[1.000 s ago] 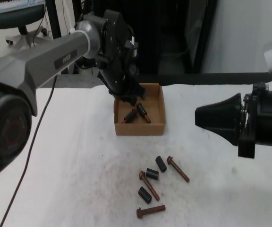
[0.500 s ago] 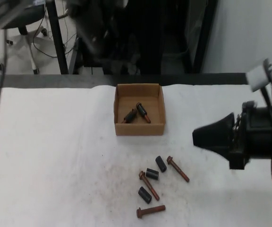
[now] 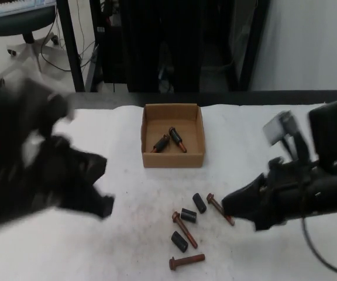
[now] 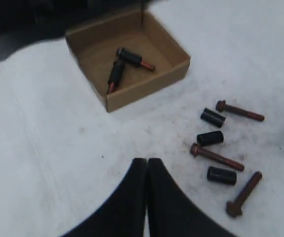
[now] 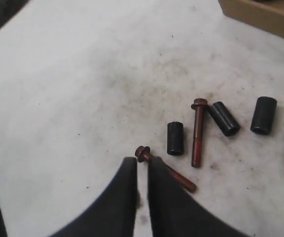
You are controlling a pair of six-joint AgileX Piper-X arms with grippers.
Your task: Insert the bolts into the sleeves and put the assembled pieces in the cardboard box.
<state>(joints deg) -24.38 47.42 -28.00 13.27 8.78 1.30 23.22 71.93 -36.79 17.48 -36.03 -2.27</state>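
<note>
Since two assembled pieces [image 3: 168,141] already lie in the cardboard box [image 3: 173,159], I judge I'm at the start of the next pair. Three bolts and three sleeves are loose on the table [image 3: 262,134], on the near side of the box.

My right pincer [image 5: 142,165] is almost closed and holds nothing. Its tips are still in the air, away from the head of the nearest bolt [image 5: 164,170]. My left pincer [image 4: 147,165] is pressed shut, also empty, and well apart from the parts.

Next move, as I see it:
- spread the right fingers
- straddle that bolt's shank
- have the left take a sleeve [image 5: 175,138]

Watch points:
- That sleeve and a second bolt [image 5: 197,133] sit close together, so a wide opening could knock them.
- Another sleeve [image 5: 224,118] touches or nearly touches the second bolt's head.

Bare cloth runs open on the left side and between the cluster and the box. The box walls stand upright, so a drop has to clear the rim first.
</note>
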